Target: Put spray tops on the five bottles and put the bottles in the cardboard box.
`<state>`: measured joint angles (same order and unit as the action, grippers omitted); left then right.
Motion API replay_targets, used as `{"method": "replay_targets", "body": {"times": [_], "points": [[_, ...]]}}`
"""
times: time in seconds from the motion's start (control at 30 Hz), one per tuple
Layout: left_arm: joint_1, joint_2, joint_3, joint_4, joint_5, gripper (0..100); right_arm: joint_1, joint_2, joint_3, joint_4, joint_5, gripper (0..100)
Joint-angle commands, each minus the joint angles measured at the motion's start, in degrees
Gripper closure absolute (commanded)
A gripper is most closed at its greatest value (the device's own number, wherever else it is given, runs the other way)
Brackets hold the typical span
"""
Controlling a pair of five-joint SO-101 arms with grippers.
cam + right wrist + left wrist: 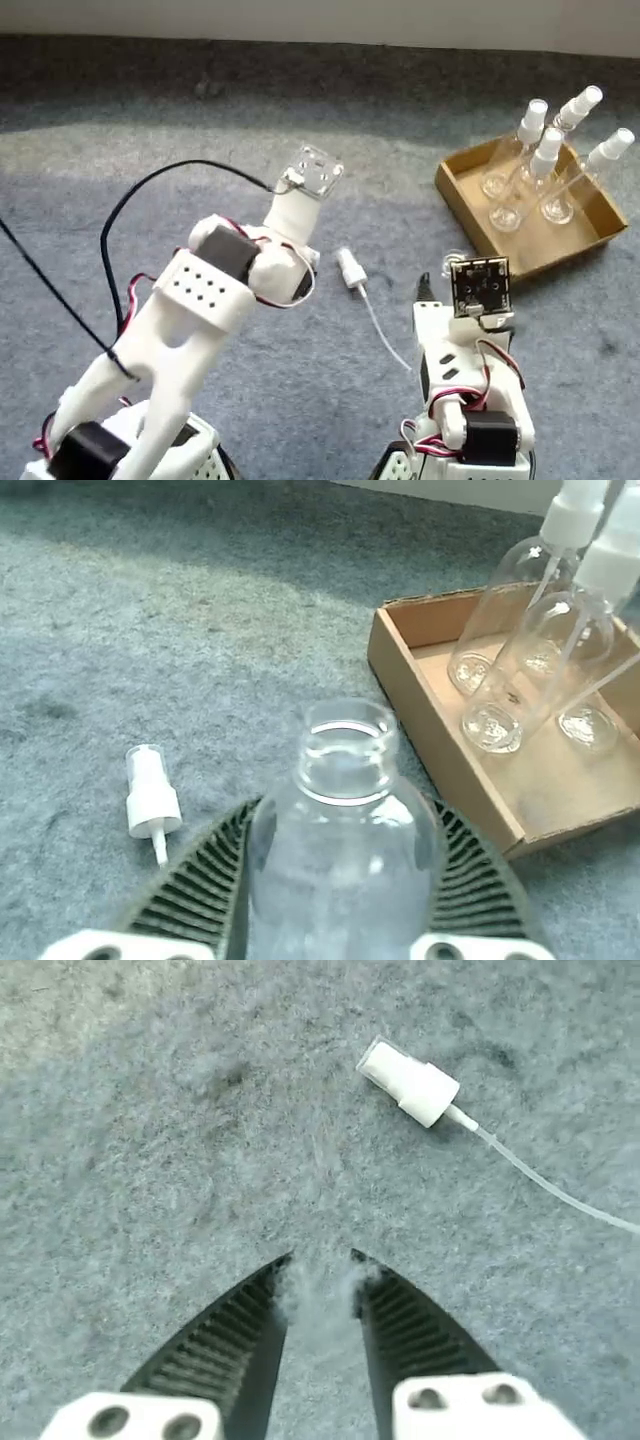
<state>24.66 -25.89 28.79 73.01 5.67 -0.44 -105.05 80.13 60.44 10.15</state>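
A clear bottle (345, 830) with an open neck and no top stands upright between my right gripper's (345, 810) fingers, which are shut on its body. A white spray top (410, 1082) with a long thin tube lies on the grey carpet, a little ahead of my left gripper (320, 1260). That gripper is nearly shut well above the carpet with nothing between its fingers. In the high view the spray top (350, 268) lies between the two arms. The cardboard box (470, 215) sits at the far right and holds several capped bottles (520, 165).
Grey carpet covers the whole surface. The box wall (430, 715) is close beside the held bottle, toward the capped bottles (520, 670). A black cable (150, 190) loops off the left arm. Open carpet lies to the far left.
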Motion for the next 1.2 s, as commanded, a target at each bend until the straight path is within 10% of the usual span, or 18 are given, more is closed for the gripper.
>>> {"method": "replay_targets", "body": {"times": [0.0,0.43,1.17], "points": [[1.2,9.9,-10.5,0.1,10.5,80,3.8,-0.3,0.9,-3.5,-5.2,86.7],[1.3,35.7,-28.5,0.1,35.7,79,6.0,-0.3,6.7,-10.0,-8.8,86.7],[5.9,50.5,-38.1,0.1,41.9,79,5.9,-0.3,6.8,-9.9,-8.6,86.7]]}}
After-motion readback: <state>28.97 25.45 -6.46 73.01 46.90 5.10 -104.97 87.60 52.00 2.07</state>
